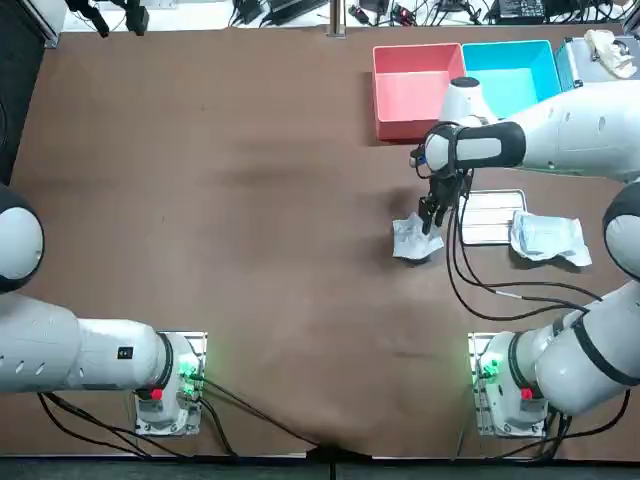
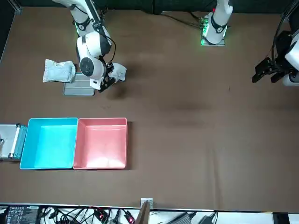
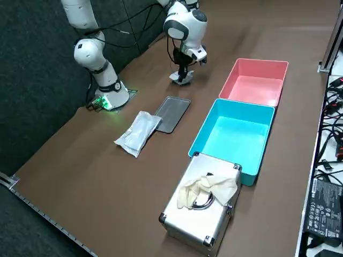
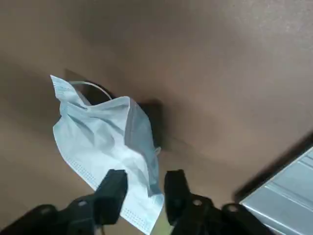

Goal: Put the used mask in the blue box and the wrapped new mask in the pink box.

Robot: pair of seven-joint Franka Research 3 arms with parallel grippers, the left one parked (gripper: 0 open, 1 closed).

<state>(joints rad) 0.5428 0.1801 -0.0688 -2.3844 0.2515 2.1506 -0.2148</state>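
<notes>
1. The used mask [image 4: 105, 142], a crumpled pale-blue surgical mask with one ear loop showing, lies on the bare bench [image 1: 250, 200]. It is towards the robot from the pink box [image 1: 415, 90] and just beside the metal tray [image 1: 490, 217].
2. The right tool [image 4: 144, 188] is directly over the mask, pointing down. Its fingers [image 4: 111, 188] are a little apart and straddle one hemmed edge of the mask. A gap shows between them, so I judge the fabric is bracketed, not yet pinched.
3. Going for an edge makes sense, because limp cloth offers no firm body and a raised fold is the easiest thing to nip.
4. The wrapped new mask [image 1: 545, 238] rests at the tray's other side, touching its rim. It is well clear of the tool, so the two masks can be handled separately.
5. The blue box [image 1: 510, 75] and the pink box stand touching side by side at the far edge of the bench, and both look empty. The carry to the blue box passes close over the pink one.
6. Beyond the blue box sits a metal case [image 3: 201, 214] with a pale cloth [image 3: 206, 187] on top, out of the way.
</notes>
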